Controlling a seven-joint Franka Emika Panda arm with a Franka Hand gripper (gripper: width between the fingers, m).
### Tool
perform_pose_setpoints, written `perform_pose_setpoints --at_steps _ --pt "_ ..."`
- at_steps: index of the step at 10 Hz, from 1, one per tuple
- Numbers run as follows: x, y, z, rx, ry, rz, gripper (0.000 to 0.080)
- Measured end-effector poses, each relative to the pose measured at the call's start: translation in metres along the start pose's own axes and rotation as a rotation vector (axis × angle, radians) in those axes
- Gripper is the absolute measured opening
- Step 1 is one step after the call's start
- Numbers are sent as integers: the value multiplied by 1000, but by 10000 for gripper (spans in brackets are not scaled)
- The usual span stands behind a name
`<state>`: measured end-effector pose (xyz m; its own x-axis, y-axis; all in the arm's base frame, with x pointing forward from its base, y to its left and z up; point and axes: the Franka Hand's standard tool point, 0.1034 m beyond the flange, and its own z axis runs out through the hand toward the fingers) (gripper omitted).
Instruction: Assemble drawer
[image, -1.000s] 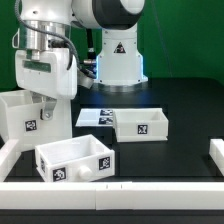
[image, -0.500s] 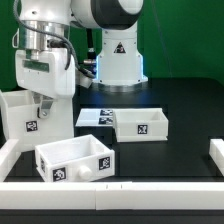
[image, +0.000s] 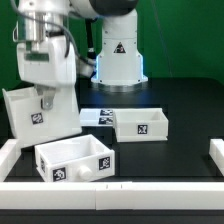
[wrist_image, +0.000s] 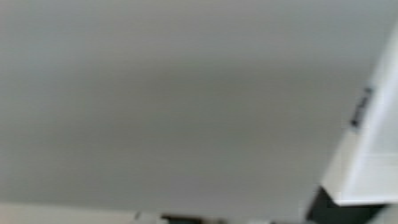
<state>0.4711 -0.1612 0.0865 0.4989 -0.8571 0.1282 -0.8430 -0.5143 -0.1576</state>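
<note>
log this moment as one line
housing: tilted, gripped at wall | gripper: shut on housing | front tray: loose | back tray: loose

At exterior view's left, housing (image: 55, 120), near tray (image: 75, 160) before it, far tray (image: 140, 126) rightward.

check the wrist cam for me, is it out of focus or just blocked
Wrist view: both, likely; a blurred, featureless grey surface fills nearly the whole frame, too close to focus. Exterior view: evenly lit and sharp, tags clear on the tilted housing, the near tray and the far tray.
</note>
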Motion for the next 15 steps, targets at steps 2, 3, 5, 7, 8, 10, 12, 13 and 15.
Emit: perform_pose_setpoints --at_steps 2,3,5,7,8,10,12,13,15 --pt "2 3 -25 59 -3 27 85" --pt "2 3 -35 90 -58 56 73" --pt "0 3 -36 98 -128 73 60" --pt "3 4 -38 114 -249 92 46" --pt "2 4 -37 112 -247 90 46" --pt "6 -4 -35 52 -229 -32 298" --pt "11 -16 -29 -10 -211 -199 436" --pt "3 -24 -26 -42 -204 -288 565" --pt "1 -23 -23 -30 -190 -266 631"
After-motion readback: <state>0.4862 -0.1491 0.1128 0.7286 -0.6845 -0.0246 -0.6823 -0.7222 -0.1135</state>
